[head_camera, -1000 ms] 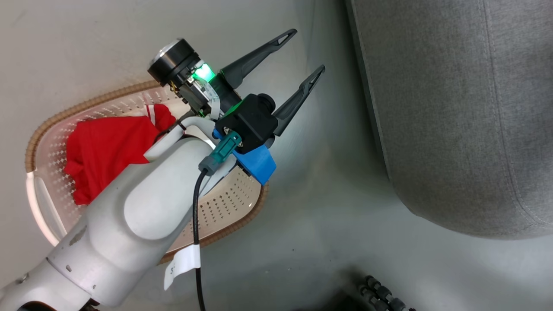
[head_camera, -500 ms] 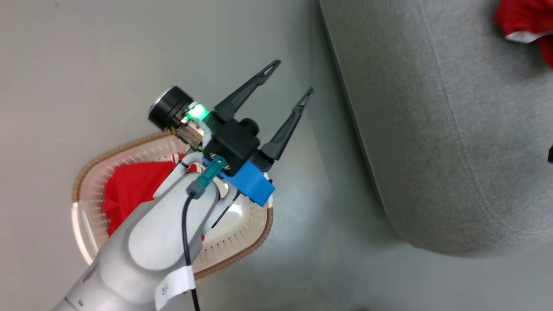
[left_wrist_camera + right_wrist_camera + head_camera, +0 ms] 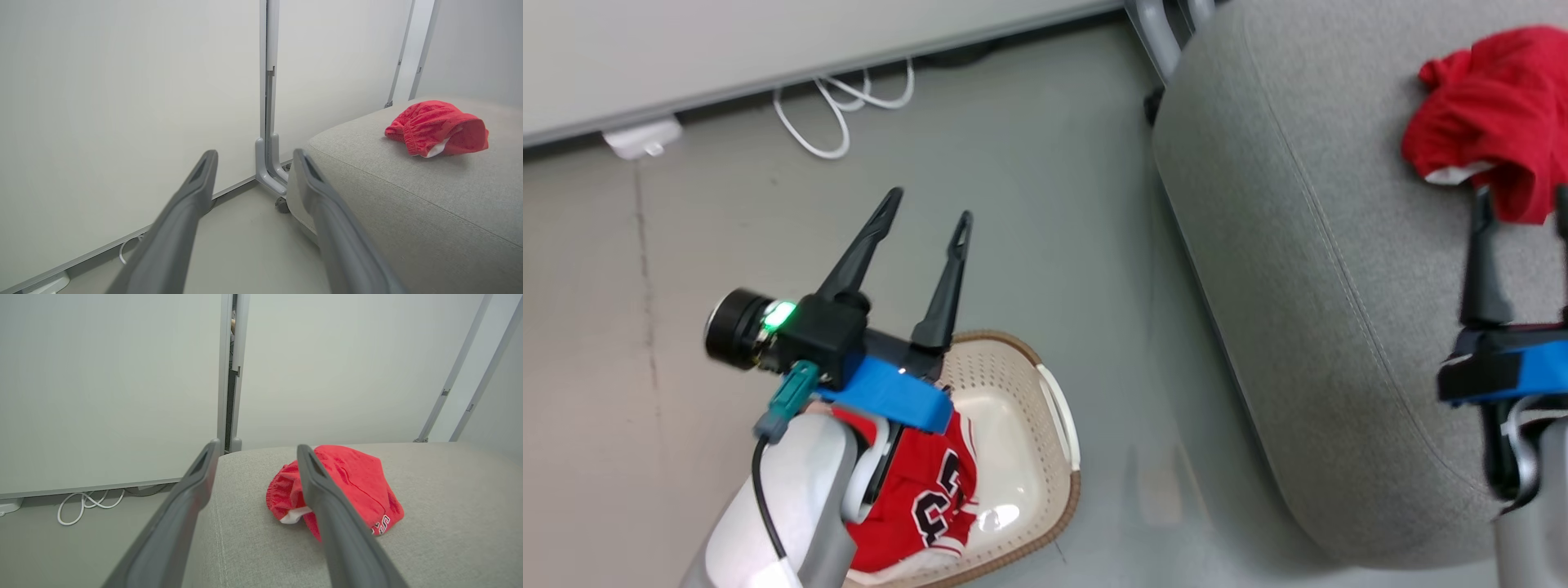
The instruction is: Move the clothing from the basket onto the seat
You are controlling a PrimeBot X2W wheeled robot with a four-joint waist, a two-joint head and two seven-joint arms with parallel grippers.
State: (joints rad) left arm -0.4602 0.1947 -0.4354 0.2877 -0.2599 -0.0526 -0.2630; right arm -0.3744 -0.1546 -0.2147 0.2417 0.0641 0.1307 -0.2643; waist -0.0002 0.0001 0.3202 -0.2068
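The left claw (image 3: 929,208) hangs over the floor just past the basket (image 3: 1013,371), its fingers spread wide with nothing between them. Down in the basket lies the red jersey (image 3: 927,498) with black numbers, partly hidden under that arm. The other red garment (image 3: 1486,106) sits crumpled on the grey seat (image 3: 1339,286), well apart from the basket. The right claw (image 3: 1523,204) is over the seat right beside that garment, also wide and empty.

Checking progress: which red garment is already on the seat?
The garment with white lettering, on the seat; the numbered jersey lies in the basket.
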